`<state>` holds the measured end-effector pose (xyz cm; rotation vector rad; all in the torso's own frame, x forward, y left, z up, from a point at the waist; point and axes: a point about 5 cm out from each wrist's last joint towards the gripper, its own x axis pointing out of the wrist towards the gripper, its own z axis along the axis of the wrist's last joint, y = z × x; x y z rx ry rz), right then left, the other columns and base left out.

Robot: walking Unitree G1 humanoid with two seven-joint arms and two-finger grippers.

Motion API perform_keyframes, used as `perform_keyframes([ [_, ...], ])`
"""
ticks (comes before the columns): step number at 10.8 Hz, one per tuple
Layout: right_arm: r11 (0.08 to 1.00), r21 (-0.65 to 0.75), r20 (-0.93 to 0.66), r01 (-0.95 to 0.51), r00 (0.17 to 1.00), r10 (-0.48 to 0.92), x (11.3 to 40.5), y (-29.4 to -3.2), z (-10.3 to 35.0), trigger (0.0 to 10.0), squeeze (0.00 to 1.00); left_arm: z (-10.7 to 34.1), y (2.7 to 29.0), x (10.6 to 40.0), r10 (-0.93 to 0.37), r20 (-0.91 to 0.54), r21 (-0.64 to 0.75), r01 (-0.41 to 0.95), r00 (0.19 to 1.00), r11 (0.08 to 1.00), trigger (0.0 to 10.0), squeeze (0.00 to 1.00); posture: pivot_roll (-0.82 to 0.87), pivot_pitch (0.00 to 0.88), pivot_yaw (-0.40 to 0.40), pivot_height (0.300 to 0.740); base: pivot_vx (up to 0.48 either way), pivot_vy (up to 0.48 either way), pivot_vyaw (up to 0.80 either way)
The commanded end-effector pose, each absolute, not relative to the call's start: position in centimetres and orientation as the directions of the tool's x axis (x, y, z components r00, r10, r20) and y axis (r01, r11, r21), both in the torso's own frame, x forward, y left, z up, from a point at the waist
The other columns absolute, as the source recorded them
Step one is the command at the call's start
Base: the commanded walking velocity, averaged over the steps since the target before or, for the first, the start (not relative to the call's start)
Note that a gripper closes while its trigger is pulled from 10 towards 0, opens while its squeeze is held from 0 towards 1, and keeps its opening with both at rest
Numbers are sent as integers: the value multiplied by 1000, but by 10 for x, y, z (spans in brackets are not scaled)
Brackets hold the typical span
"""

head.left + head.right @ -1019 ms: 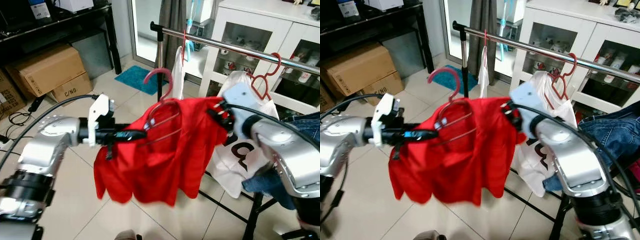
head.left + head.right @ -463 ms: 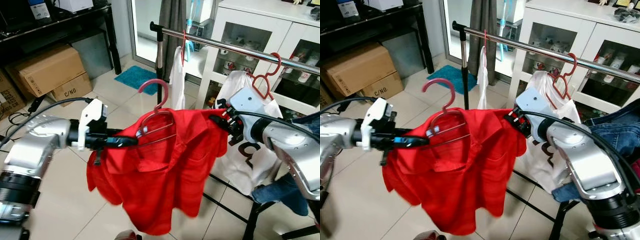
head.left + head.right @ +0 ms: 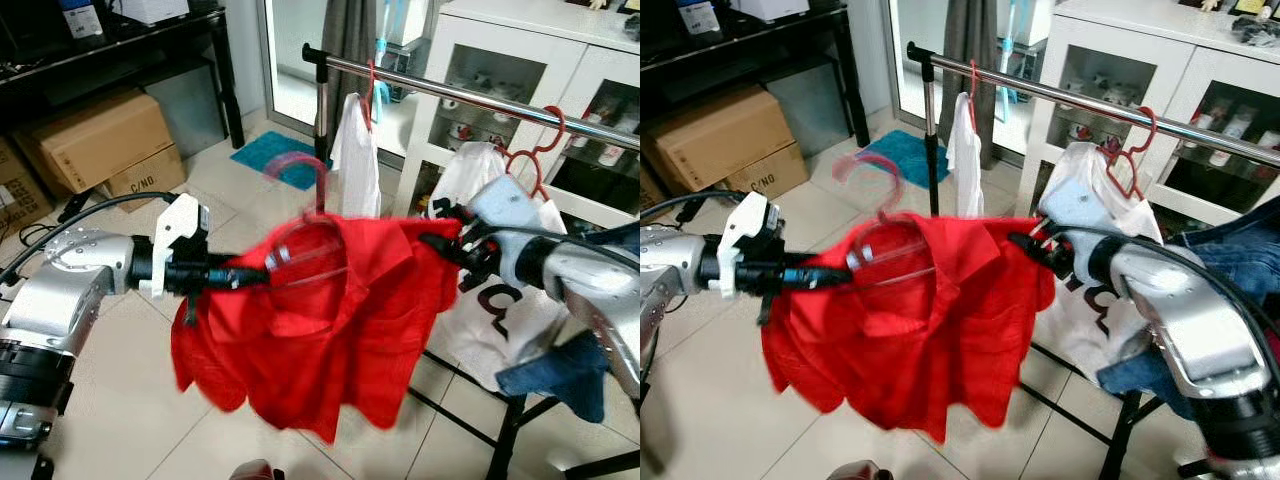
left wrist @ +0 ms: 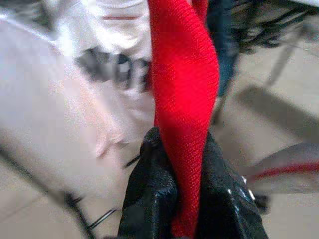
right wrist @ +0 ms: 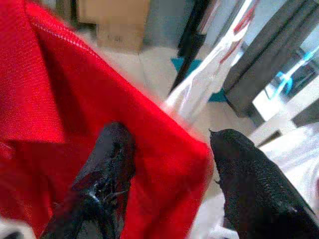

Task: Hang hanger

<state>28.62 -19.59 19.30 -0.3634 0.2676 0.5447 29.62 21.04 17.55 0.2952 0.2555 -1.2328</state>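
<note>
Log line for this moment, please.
left gripper: shut on red shirt | right gripper: around shirt's other shoulder | hanger: inside shirt, below rail, not yet hooked
</note>
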Motion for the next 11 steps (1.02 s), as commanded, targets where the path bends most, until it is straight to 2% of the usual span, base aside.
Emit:
perform_keyframes([
  [1,873,-191,-307,-449,872,381,280,-216,193,10000,0,169,233,306,-756,-389,156,846,526,509,0,0,-26,0,40,740,0,0,0],
  [2,829,-136,-302,-543,820,487,265,-205,183,10000,0,164,233,315,-684,-336,188,758,648,625,0,0,-21,0,41,740,0,0,0],
  [3,753,-131,-332,-645,744,579,251,-199,172,10000,0,163,227,317,-681,-266,152,728,682,669,0,0,-27,0,45,740,0,0,0],
  [4,712,-131,-352,-689,704,617,244,-195,166,10000,0,157,223,315,-695,-253,134,736,673,664,0,0,-28,0,47,740,0,0,0],
  [5,765,-130,-348,-630,752,560,247,-197,162,10000,0,145,219,309,-699,-272,103,742,661,662,0,0,-31,0,50,740,0,0,0],
  [6,866,-104,-256,-489,854,452,255,-192,159,10000,0,134,210,299,-692,-245,84,726,679,683,0,0,-35,0,51,740,0,0,0],
  [7,899,-44,-214,-437,883,418,250,-178,150,10000,0,127,198,287,-684,-212,60,707,698,704,10000,0,-34,0,49,740,0,0,0],
  [8,916,34,-184,-400,898,399,240,-159,130,10000,0,119,181,267,-673,-180,53,690,718,722,10000,0,-15,0,33,740,0,0,0],
  [9,925,82,-190,-372,905,381,235,-154,118,10000,0,116,176,258,-662,-161,44,675,732,736,10000,0,0,0,18,740,0,0,-456],
  [11,947,147,-234,-285,921,313,224,-154,100,10000,0,107,172,242,-661,-172,23,674,730,738,10000,0,13,0,4,740,0,381,-800],
])
